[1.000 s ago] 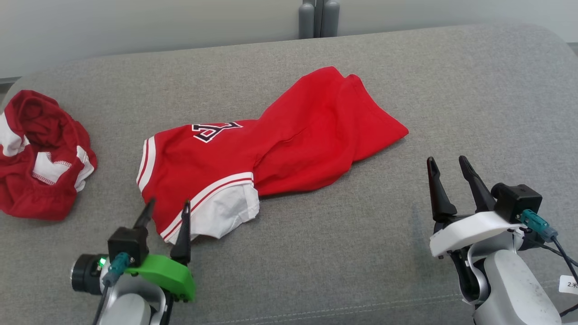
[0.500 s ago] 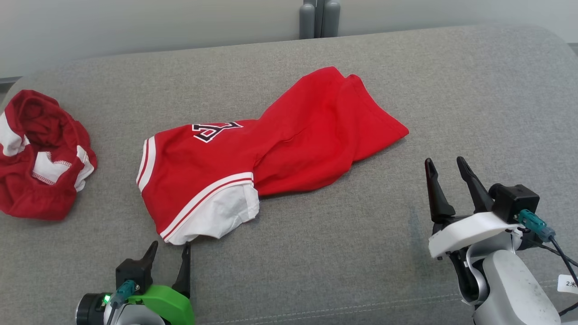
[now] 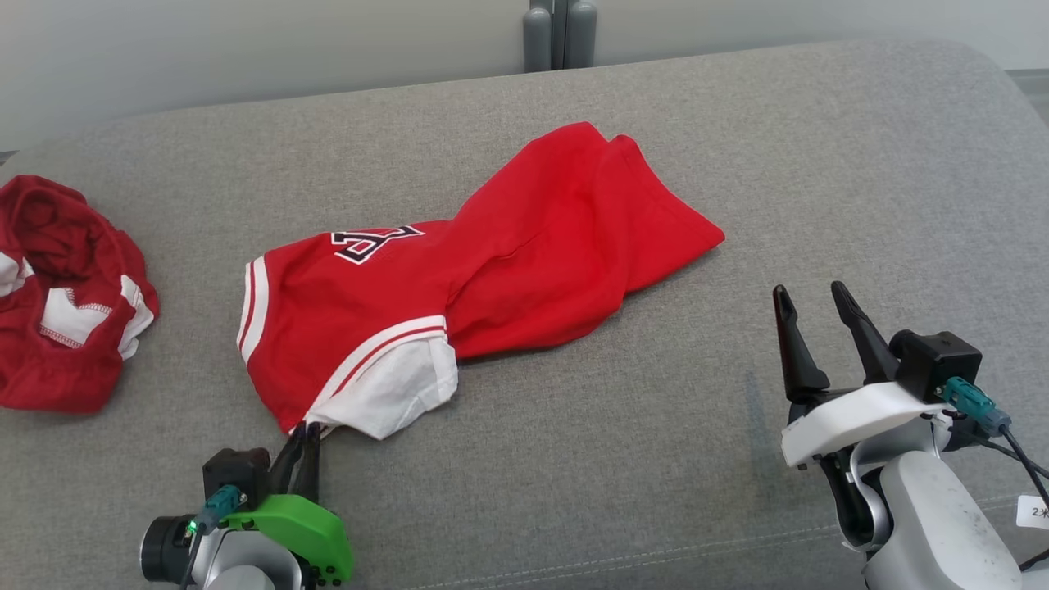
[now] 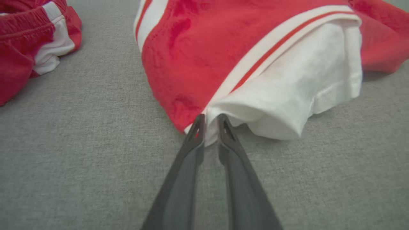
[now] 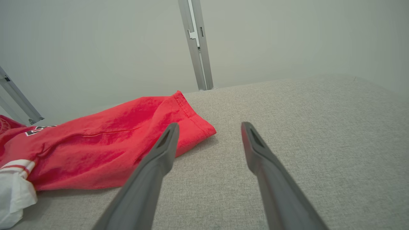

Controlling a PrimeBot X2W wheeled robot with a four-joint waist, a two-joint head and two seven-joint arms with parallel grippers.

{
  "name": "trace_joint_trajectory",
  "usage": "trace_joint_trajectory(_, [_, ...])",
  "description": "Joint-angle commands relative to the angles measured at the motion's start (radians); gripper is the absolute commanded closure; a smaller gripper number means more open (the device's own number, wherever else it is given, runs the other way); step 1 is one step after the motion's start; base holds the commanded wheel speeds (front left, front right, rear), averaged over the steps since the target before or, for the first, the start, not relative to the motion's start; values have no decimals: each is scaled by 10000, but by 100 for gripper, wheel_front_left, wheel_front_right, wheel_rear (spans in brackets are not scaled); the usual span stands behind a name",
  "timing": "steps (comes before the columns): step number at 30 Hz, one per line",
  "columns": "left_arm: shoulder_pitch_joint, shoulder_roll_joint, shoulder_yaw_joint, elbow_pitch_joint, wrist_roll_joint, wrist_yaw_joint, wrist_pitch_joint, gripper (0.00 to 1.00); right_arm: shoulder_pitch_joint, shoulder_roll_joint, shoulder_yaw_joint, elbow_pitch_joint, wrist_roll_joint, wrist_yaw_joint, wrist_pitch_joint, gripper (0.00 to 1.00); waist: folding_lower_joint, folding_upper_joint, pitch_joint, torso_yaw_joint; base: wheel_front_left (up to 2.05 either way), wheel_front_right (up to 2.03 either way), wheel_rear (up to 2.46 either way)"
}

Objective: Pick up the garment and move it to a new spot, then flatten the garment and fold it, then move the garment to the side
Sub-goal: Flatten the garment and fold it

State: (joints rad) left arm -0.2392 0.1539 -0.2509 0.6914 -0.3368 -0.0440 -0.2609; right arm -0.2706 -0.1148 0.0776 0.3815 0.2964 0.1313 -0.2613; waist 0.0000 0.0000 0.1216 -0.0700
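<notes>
The garment (image 3: 459, 287) is a red jersey with white stripes, black lettering and a white sleeve, lying crumpled across the middle of the grey cushion. My left gripper (image 3: 303, 434) sits at the garment's near-left corner. In the left wrist view the garment (image 4: 255, 64) has its white hem corner pinched between my left gripper (image 4: 211, 123), whose fingers stand almost together. My right gripper (image 3: 811, 299) stands open over bare cushion, to the right of the garment's far end. In the right wrist view that gripper (image 5: 209, 127) is empty, and the garment (image 5: 105, 147) lies to its left.
A second red-and-white garment (image 3: 65, 295) lies bunched at the far left of the grey cushion (image 3: 656, 459); its edge also appears in the left wrist view (image 4: 28, 38). A grey post (image 3: 559, 33) stands behind the cushion's back edge. Bare cushion spreads right of the jersey.
My left gripper pulled back toward me off the sleeve, then closed on the garment's near corner. The head camera shifted slightly. The right gripper stayed put.
</notes>
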Motion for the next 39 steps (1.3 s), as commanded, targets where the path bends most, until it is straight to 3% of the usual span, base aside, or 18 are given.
trace_joint_trajectory(1, [-74, -1, 99, -120, 104, -49, -35, 100, 98, -40, -73, 13, 27, -10, 13, 0, 0, 0, -35, 54, 0, 0, 0])
trace_joint_trajectory(9, [447, 71, 339, -1169, 368, 12, -37, 100, 247, 78, -201, 32, 30, -10, -7, 0, 0, 0, -196, 501, 0, 0, 0])
trace_joint_trajectory(19, [1457, 755, 203, -3465, 441, 30, 772, 100, 349, 243, -226, 124, 89, -10, -42, 0, 0, 0, -282, 1198, 0, 0, 0])
trace_joint_trajectory(25, [1877, 790, 16, -3518, 358, -18, 1290, 100, 203, 280, -127, 223, 99, -10, -50, 0, 0, 0, -237, 1232, 0, 0, 0])
trace_joint_trajectory(27, [1876, 646, 25, -3308, 171, -81, 1218, 77, 174, 263, -117, 243, 104, -10, -51, 0, 0, 0, -219, 1212, 0, 0, 0])
trace_joint_trajectory(28, [1852, 676, -19, -3160, 220, -74, 1199, 12, 164, 237, -124, 255, 104, -10, -51, 0, 0, 0, -208, 1200, 0, 0, 0])
trace_joint_trajectory(29, [1811, 618, -1, -3056, 134, -87, 1139, 0, 154, 215, -139, 258, 109, -10, -53, 0, 0, 0, -196, 1194, 0, 0, 0])
trace_joint_trajectory(33, [1733, 512, 111, -2891, -88, -89, 815, 0, 93, 92, -235, 266, 142, -10, -57, 0, 0, 0, -156, 1248, 0, 0, 0])
trace_joint_trajectory(39, [1998, 566, 455, -3583, -13, 278, 260, 0, 38, -32, -447, 202, 41, -10, -60, 0, 0, 0, -130, 1541, 0, 0, 0])
